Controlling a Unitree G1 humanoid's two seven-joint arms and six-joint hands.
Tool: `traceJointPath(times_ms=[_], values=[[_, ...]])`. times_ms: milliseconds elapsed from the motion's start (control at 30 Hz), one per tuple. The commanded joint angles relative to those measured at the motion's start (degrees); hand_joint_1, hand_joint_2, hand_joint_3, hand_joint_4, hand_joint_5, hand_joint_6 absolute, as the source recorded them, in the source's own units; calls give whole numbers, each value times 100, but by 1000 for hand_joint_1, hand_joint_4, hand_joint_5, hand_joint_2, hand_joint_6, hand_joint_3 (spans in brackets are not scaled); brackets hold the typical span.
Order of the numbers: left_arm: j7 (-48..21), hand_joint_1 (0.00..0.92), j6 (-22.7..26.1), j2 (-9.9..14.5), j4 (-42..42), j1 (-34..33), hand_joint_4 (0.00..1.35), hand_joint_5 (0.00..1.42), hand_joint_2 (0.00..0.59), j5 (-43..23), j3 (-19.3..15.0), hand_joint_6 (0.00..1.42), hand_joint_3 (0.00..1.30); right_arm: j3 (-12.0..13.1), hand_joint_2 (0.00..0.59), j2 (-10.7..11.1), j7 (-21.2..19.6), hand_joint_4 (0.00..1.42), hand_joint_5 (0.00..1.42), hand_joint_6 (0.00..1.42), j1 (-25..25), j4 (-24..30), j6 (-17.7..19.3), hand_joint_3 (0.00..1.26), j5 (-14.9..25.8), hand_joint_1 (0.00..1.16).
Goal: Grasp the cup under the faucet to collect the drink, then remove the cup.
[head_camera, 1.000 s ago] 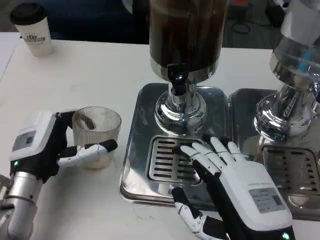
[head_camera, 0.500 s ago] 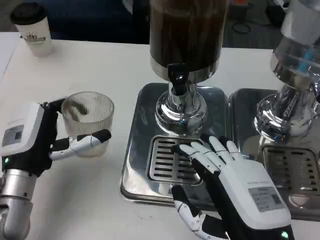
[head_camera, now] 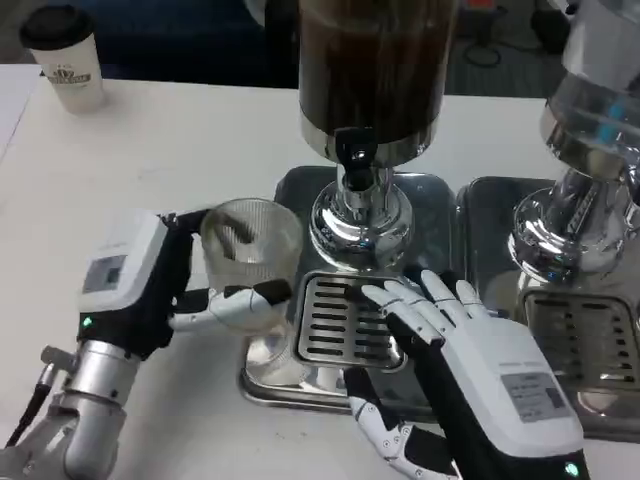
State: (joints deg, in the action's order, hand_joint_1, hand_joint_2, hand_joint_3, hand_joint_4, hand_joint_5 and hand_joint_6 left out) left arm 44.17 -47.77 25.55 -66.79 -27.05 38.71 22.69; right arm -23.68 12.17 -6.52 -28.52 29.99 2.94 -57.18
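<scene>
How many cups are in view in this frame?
2. A clear ribbed cup held by the left hand at the drip tray's left edge, and a lidded paper cup at the table's far-left corner.

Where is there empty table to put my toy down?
Bare white table lies between the lidded paper cup and the silver drip tray. Crowded: the left robot hand holds the ribbed clear cup at the tray's edge, the right robot hand reaches over the right edge of its grate.
</scene>
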Motion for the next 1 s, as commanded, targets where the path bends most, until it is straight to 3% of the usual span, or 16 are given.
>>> traceJointPath(times_ms=[33, 333, 533, 633, 733, 800, 867, 900, 1000], values=[[-200, 224, 6, -149, 95, -242, 1135, 1341, 212, 104, 151, 1424, 977, -29, 489, -61, -29, 164, 50, 0, -32, 105, -10, 219, -28, 448], [-758, 213, 150, -357, 98, -454, 1111, 1314, 205, 240, 411, 1424, 953, -40, 489, -173, -44, 164, 50, 0, -36, 78, -41, 219, -40, 448], [-1238, 157, 169, -341, 86, -510, 968, 1152, 181, 205, 447, 1365, 849, -37, 489, -210, -73, 164, 50, 0, -69, 56, -37, 219, -32, 449], [-1419, 78, 149, -296, 122, -475, 766, 905, 144, 156, 430, 1109, 738, -22, 489, -222, -76, 164, 52, 0, -84, 36, -20, 219, -23, 449], [-1559, 56, 76, -187, 226, -394, 737, 863, 137, 139, 438, 1072, 720, -21, 489, -231, -72, 164, 56, 0, -71, 5, -10, 219, -5, 450], [-1574, 40, 57, -129, 305, -343, 629, 729, 122, 147, 433, 874, 675, -18, 489, -231, -67, 164, 58, 0, -53, -17, 0, 222, 14, 452], [-1592, 29, 60, -80, 366, -303, 597, 675, 114, 147, 419, 780, 663, -12, 489, -228, -67, 164, 59, 0, -30, -39, 13, 224, 33, 456], [-1606, 12, 60, -62, 386, -289, 456, 513, 103, 139, 410, 554, 621, -9, 489, -227, -65, 164, 60, 0, -14, -51, 19, 225, 43, 458], [-1661, 3, 53, 4, 456, -255, 330, 373, 86, 137, 399, 319, 591, -16, 489, -226, -55, 164, 61, 0, 52, -97, 37, 226, 70, 463]])
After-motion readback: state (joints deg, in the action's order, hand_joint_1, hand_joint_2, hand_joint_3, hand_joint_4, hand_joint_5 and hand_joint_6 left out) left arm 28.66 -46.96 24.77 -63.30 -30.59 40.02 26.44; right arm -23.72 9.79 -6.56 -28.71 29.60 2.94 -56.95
